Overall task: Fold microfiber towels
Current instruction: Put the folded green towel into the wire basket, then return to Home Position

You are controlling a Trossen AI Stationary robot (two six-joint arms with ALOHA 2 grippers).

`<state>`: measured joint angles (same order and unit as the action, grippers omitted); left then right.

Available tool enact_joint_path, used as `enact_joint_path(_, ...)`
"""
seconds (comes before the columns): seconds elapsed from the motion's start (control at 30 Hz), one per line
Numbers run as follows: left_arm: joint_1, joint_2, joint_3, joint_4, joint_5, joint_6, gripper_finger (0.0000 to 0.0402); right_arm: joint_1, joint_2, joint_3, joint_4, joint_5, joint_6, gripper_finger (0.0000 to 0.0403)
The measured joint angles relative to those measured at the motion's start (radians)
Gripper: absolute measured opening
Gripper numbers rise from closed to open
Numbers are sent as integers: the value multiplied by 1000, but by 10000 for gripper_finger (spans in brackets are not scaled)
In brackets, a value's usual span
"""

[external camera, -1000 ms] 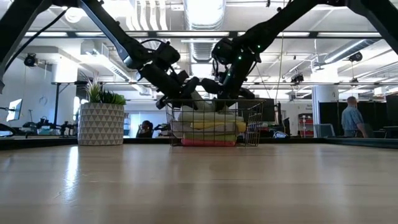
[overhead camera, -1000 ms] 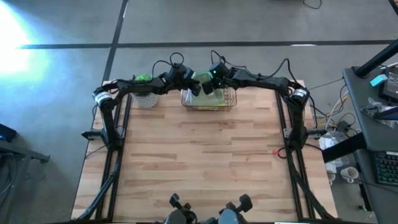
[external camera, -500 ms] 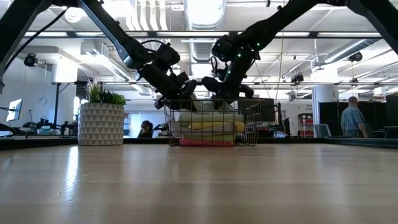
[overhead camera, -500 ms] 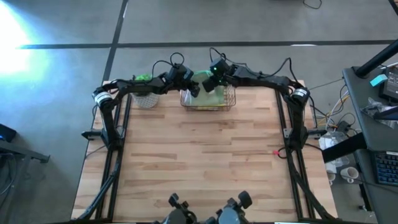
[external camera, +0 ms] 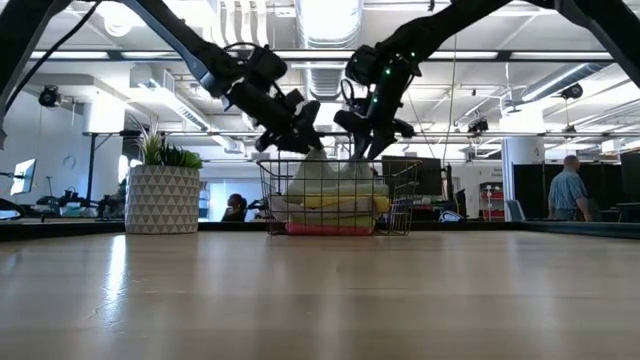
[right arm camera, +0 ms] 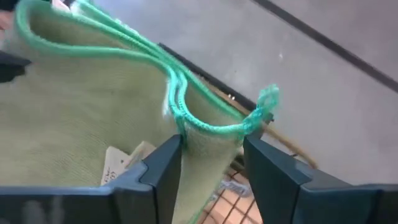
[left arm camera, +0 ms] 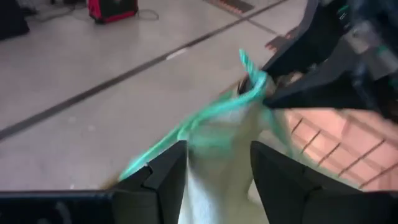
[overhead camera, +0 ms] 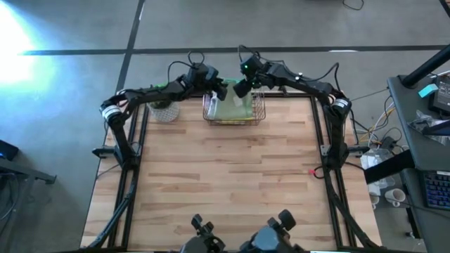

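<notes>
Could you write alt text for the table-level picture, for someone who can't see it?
Two dark robot arms reach down over a copper wire basket stacked with folded cloths, letting go of a pale sage green microfiber towel with the left gripper and the right gripper. A white patterned planter stands beside it on the wooden table.

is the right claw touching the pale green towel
Touching. In the right wrist view the pale green towel runs between the right claw's two fingers, its teal-stitched edge bunched against them.
</notes>
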<state>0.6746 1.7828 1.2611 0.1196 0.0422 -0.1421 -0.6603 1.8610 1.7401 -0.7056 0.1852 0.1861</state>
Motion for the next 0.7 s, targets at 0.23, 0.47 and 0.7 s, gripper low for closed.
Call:
enact_joint_path(0.23, 0, -64, 8, 0, 0, 2, 162, -13, -3, 63, -44, -1, -68, 159)
enact_joint_path(0.47, 0, -83, 7, -10, 0, 139, 162, -17, -4, 54, -58, -37, -98, 150)
enact_joint_path(0.7, -2, -135, 4, -151, 4, 204, 162, -17, -8, 39, -111, -63, -129, 138)
